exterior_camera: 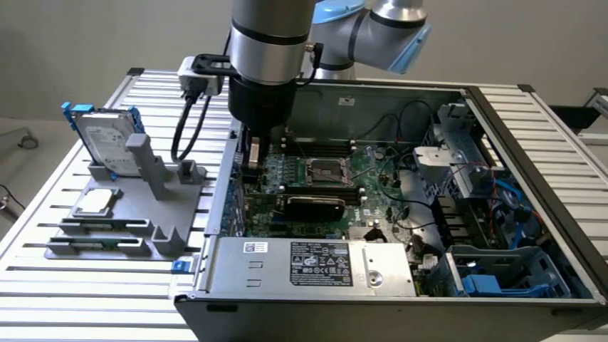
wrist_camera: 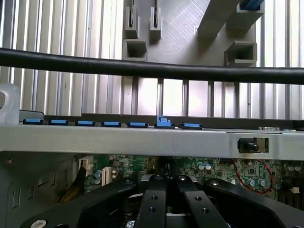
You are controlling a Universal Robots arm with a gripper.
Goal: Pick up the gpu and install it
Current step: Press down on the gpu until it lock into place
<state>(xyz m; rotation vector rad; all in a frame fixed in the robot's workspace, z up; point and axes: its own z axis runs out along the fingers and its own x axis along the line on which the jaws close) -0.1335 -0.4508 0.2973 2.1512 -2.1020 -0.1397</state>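
My gripper [exterior_camera: 253,160] hangs low inside the open computer case [exterior_camera: 532,135], over the far-left part of the motherboard [exterior_camera: 380,178] and close to the case's left wall as the exterior view shows it. From the wrist view, where the gripper [wrist_camera: 168,178] looks over that wall [wrist_camera: 142,140], I can tell that it is shut, but I cannot tell whether it has hold of anything.

Just to the exterior view's right of the tool and nearer the camera, apart from it, a card with a black cooler stands across the board. I take it to be the gpu [exterior_camera: 315,206]. On that reading the pick-up is done and the card is at its slot. Whether it is pressed fully home I cannot confirm.

Outside the case, on the exterior view's left, a grey stand [exterior_camera: 142,178] carries a hard drive [exterior_camera: 102,135].
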